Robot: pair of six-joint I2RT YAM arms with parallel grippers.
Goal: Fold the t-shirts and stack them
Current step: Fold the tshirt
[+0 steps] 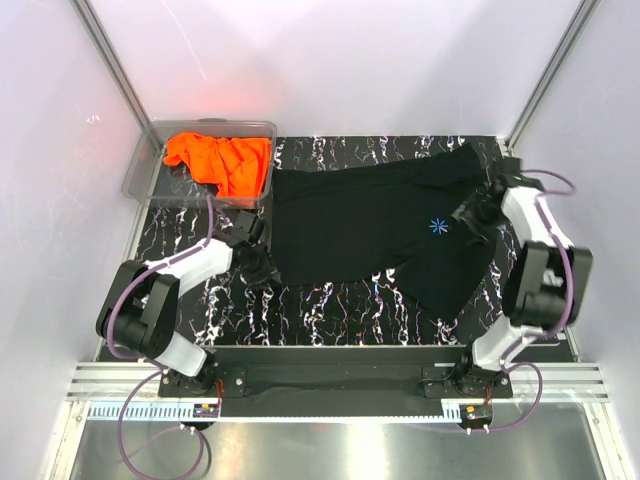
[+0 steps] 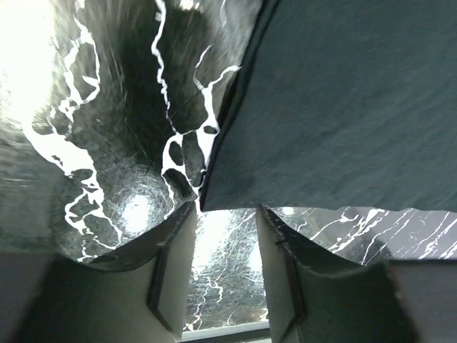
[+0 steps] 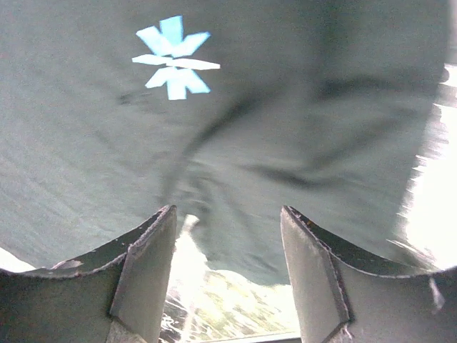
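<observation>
Your black fabric t-shirt lay spread across the black, white-veined table mat, its light-blue starburst logo facing up. Its far edge ran close to the mat's back edge.

Your left gripper sat at the shirt's near-left corner. Its jaws stood apart with only mat between them, the corner just past the fingertips.

Your right gripper sat just right of the logo. Its jaws were wide, and the fabric's edge dipped towards the gap, ungripped.

The bright orange t-shirt lay crumpled in the clear plastic bin at back left, the bin's right wall just beside the black shirt.

Bare mat lay open along the near hem, between the arms.
</observation>
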